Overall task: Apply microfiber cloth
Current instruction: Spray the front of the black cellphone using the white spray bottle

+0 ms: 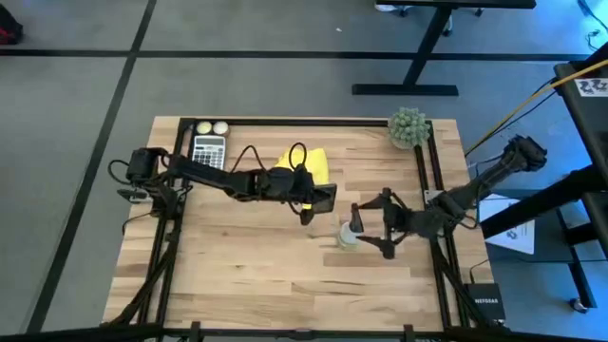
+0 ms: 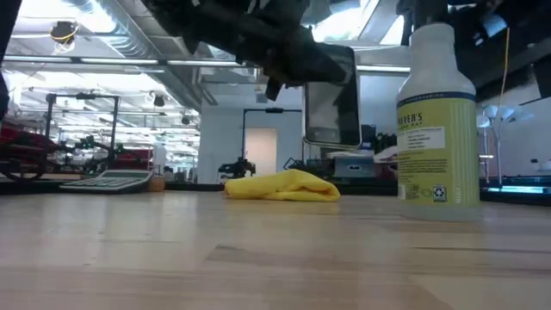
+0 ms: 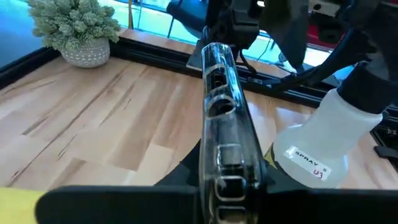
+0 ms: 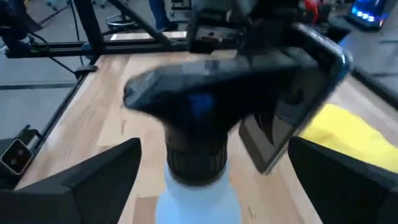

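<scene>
Cloth not yet applied; phone held up, cloth on the table.

The left gripper was closed on the smartphone, lifted; the microfiber cloth lay untouched on the table behind. The right gripper stood open around the spray bottle.

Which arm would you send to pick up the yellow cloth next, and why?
Probably the right. The left gripper is shut on the phone, held in the air, so it is occupied. The right gripper is open around the spray bottle, not gripping, and could move to the cloth.
</scene>
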Available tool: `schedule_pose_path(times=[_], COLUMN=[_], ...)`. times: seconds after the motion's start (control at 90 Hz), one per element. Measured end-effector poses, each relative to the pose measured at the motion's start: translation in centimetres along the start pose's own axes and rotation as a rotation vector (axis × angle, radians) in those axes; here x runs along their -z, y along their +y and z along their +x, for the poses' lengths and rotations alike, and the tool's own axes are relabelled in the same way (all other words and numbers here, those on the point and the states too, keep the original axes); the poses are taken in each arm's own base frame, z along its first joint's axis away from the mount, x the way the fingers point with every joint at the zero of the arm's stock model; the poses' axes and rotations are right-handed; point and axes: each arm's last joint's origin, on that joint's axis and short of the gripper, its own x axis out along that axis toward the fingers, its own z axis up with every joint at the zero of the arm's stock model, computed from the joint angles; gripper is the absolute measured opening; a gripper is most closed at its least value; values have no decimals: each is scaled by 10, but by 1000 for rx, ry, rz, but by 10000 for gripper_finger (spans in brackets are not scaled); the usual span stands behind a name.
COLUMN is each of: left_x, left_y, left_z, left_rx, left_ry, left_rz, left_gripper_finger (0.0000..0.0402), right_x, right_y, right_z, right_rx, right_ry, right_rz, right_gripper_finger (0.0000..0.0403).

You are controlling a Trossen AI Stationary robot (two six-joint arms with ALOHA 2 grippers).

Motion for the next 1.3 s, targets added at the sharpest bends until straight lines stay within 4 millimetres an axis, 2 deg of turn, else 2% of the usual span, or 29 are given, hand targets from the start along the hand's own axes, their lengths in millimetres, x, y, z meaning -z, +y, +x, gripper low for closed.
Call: schedule_pose_path(times=[0.333, 0.622, 0.778, 0.944, 1.067, 1.3], left_x=[-7, -20, -38, -43, -43, -42], left_y=[6, 22, 16, 12, 12, 11], left_z=[1, 3, 8, 19, 23, 24], left_rx=[4, -10, 17, 28, 43, 51], left_ry=[-58, -181, -229, -230, -231, -236], left_rz=[32, 46, 65, 64, 28, 23], left_gripper_finger=[17, 17, 17, 17, 17, 17], right_x=[-9, -10, -10, -10, -10, -9], right_y=[-5, -5, -6, -6, -6, -6], right_z=[7, 6, 6, 7, 7, 7], right_rx=[-97, -99, -87, -80, -79, -54], right_ry=[-44, -53, -55, -54, -49, -53], right_rz=[18, 16, 16, 14, 11, -15], right_gripper_finger=[390, 390, 390, 388, 366, 284])
